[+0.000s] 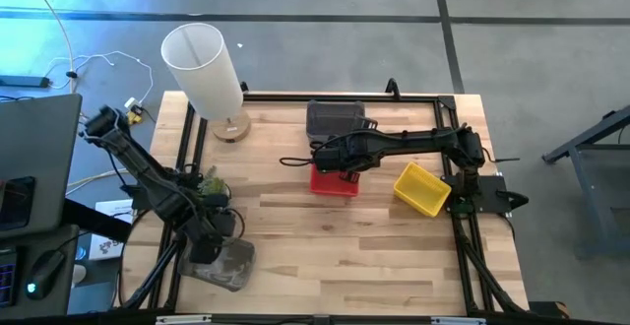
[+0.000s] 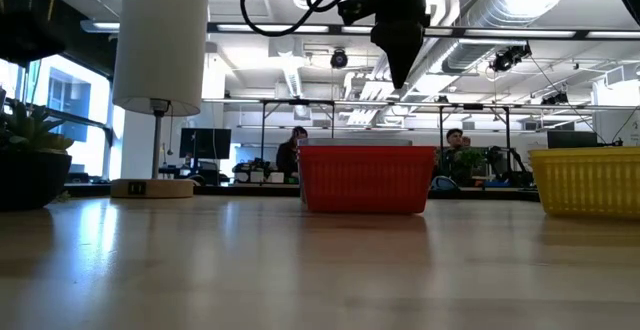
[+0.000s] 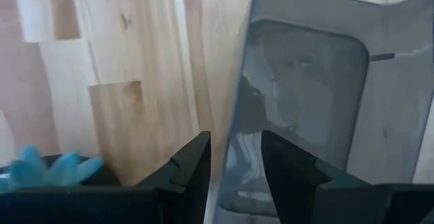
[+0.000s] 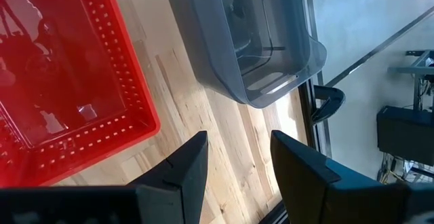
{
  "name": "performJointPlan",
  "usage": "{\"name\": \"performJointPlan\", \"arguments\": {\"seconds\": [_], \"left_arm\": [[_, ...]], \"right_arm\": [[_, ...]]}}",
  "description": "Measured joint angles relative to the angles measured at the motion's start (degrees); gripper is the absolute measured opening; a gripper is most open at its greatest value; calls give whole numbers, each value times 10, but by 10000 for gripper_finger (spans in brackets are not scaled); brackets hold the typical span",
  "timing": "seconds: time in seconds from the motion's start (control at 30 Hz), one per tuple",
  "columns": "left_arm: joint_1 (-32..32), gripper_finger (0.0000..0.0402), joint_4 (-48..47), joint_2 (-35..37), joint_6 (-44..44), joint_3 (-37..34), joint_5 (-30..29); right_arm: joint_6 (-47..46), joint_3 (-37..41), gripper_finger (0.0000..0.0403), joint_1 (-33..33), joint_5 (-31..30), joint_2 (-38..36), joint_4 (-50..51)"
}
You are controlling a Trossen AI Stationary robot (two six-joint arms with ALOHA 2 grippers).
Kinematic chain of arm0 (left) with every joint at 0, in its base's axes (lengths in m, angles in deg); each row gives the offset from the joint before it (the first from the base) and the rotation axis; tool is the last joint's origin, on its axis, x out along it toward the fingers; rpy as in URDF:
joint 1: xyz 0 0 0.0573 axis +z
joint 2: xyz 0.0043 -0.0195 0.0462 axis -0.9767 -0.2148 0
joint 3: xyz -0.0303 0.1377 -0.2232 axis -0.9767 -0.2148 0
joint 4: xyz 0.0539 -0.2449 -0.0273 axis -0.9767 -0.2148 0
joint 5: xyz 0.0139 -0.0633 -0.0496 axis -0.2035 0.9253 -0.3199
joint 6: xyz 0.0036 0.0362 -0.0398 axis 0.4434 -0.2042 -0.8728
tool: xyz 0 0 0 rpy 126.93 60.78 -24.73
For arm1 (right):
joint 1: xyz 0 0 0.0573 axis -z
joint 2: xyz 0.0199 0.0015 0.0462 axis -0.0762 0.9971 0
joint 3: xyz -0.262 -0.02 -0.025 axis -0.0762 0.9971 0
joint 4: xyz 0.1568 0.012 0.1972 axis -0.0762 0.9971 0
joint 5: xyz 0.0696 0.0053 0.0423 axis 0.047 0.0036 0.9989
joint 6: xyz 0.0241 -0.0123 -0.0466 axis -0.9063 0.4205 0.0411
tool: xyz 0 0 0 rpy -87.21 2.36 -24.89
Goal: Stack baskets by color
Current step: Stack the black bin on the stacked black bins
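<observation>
A dark grey basket [image 1: 228, 266] lies at the table's near left corner. My left gripper [image 1: 211, 249] points steeply down at it and is open. In the left wrist view its fingers [image 3: 235, 142] stand on either side of the basket's side wall [image 3: 237, 108], one inside and one outside. I see no touch. A red basket [image 1: 335, 181] sits mid-table, and my right gripper [image 1: 325, 158] hovers open above its far edge. Behind it sits a second grey basket [image 1: 335, 118]. A yellow basket [image 1: 421, 189] rests to the right.
A tall white lamp [image 1: 203, 67] on a wooden base stands at the far left. A small green plant [image 1: 207, 184] sits beside my left arm. A black frame [image 1: 448, 98] runs along the table's far and right edges. Bare wood lies in the near middle.
</observation>
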Motion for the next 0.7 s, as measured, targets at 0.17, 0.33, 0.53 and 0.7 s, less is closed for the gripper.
{"name": "performJointPlan", "arguments": {"seconds": [0.17, 0.33, 0.53, 0.7], "left_arm": [[-8, 117, 12, -28, -4, 0, 8], [-10, 117, 15, -58, -8, 0, -19], [-9, 111, 33, -87, -14, 0, -33], [-9, 60, 72, -105, 2, 0, 15]], "right_arm": [[0, 0, 146, 0, 1, 0, 0], [14, 0, 146, 0, 1, 0, 0], [16, 0, 146, 0, 1, 0, 9], [26, 0, 146, 0, 4, 0, 33]]}}
